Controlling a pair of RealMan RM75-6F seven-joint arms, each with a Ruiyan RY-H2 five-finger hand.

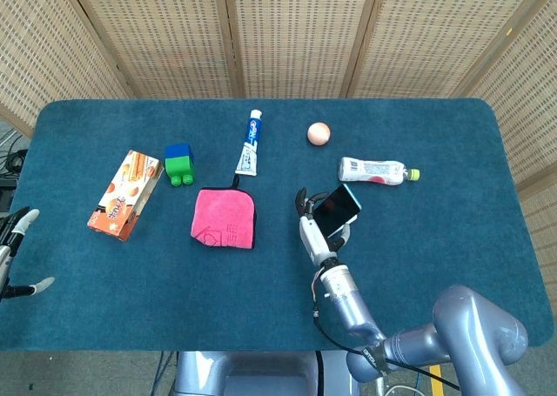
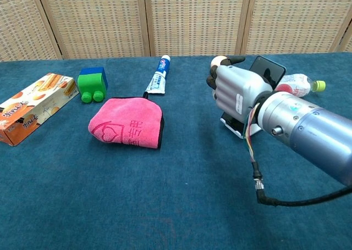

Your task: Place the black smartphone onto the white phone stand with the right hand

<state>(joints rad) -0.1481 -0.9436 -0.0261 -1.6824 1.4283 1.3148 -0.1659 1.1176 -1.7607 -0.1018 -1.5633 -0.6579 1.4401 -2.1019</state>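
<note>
Your left hand [image 1: 16, 250] is hanging open and empty over the table's left edge, while your right hand [image 2: 237, 93] is gripping the black smartphone [image 2: 267, 72], tilted, directly above the white phone stand [image 2: 237, 126] showing just beneath its knuckles.

A counter [image 1: 104, 300] covered in dark teal carpet-like cloth fills most of both views. Behind it stands a folding screen [image 1: 296, 30] of pale woven cane panels in light wooden frames. Grey floor [image 1: 87, 374] shows along the near edge. Lighting is even and bright.
</note>
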